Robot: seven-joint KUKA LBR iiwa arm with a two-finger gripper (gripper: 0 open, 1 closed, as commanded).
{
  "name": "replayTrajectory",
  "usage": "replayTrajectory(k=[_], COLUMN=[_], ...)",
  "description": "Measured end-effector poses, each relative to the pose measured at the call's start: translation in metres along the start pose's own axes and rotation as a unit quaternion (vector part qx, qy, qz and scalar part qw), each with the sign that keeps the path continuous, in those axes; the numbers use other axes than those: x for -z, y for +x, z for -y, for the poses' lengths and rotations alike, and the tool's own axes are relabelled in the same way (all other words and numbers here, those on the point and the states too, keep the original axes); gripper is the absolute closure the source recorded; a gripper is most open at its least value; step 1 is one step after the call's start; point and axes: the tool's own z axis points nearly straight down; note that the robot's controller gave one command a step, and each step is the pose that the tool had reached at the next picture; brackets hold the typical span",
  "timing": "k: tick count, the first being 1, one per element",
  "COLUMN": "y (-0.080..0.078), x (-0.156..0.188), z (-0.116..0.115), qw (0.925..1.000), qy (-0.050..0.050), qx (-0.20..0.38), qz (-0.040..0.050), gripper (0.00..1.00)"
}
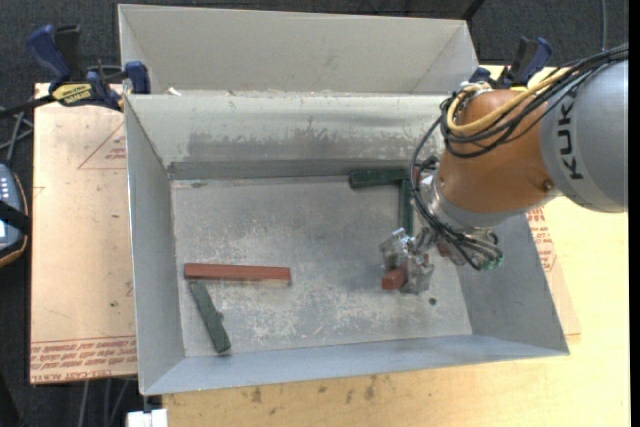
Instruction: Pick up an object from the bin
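Reddish-brown small block (391, 283) on bin (310, 320) floor, right side, right at gripper (408, 267) tip. Grip clamped or released: cannot tell. Dark green angled bar (378, 180) just behind gripper. Long reddish-brown bar (237, 273) and dark green straight bar (210, 317) nearly touching at left.
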Motion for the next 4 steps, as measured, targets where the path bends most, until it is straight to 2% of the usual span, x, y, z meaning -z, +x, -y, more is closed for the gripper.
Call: replayTrajectory(k=[1,2,3,4], y=[0.004,-0.016,-0.021,-0.021], x=[0.028,-0.011,0.026,0.024], z=[0.046,0.059,0.036,0.036], qw=[0.9987,0.9846,0.9981,0.9981], qy=[0.004,0.006,0.003,0.003], qx=[0.051,0.175,0.061,0.061], qz=[0.0055,0.0049,0.0048,0.0043], gripper=[1.0,1.0,0.0,0.0])
